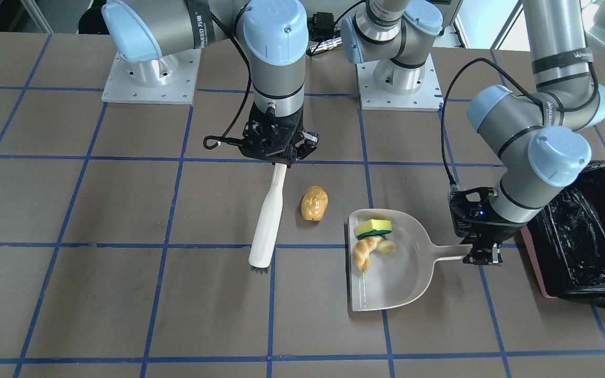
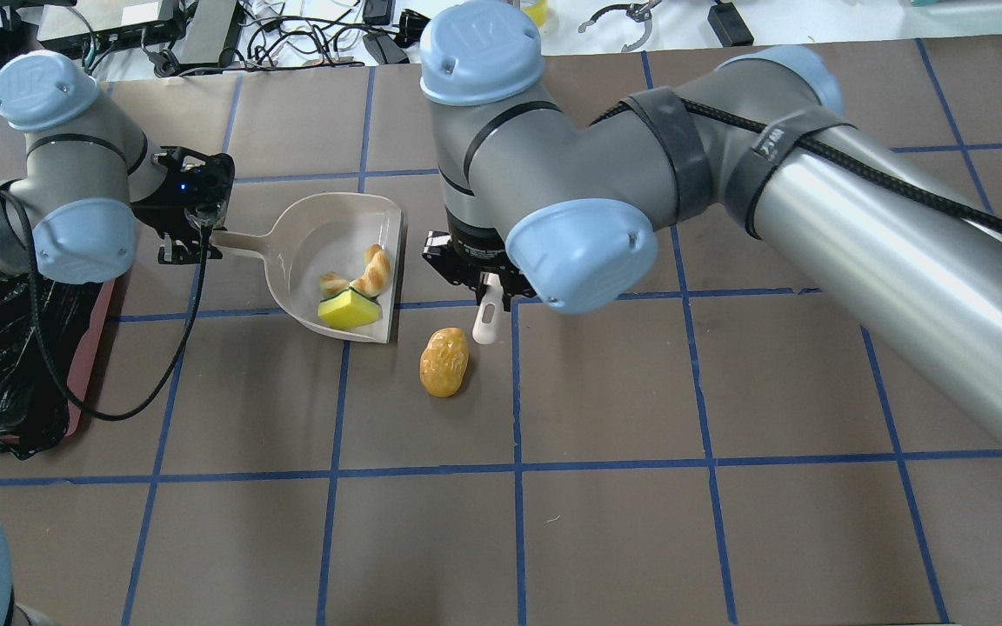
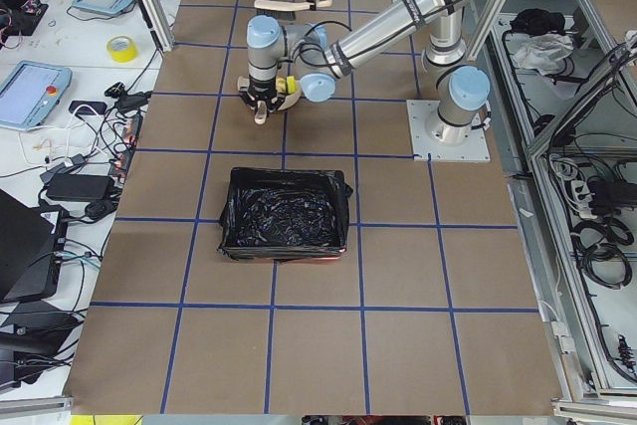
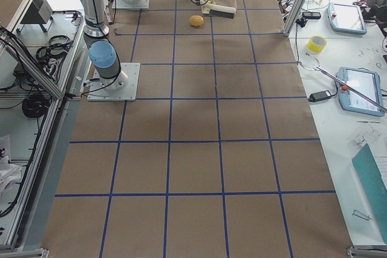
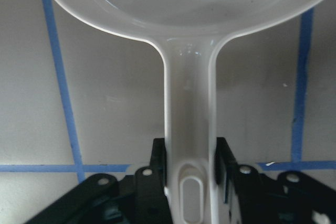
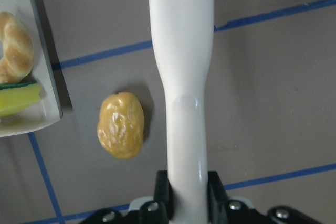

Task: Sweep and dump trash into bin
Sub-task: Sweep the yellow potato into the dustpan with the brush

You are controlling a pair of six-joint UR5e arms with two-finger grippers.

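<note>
The golden-brown potato lump [image 1: 314,203] lies on the table between the brush and the dustpan; it also shows in the overhead view [image 2: 444,362] and the right wrist view [image 6: 121,125]. The croissant piece [image 1: 368,250] and the yellow-green sponge [image 1: 373,227] lie inside the beige dustpan [image 1: 402,273]. My left gripper [image 1: 483,252] is shut on the dustpan handle [image 5: 189,108]. My right gripper [image 1: 280,160] is shut on the white brush [image 1: 268,215], whose bristles are held above the table. The bin [image 1: 591,236] with its black bag stands just beyond the left gripper.
The two arm bases [image 1: 150,79] [image 1: 399,86] are bolted at the robot's side of the table. Blue tape lines grid the brown surface. Cables and devices [image 2: 205,35] lie past the table's far edge. The right arm's long link [image 2: 858,209] spans the table's right half.
</note>
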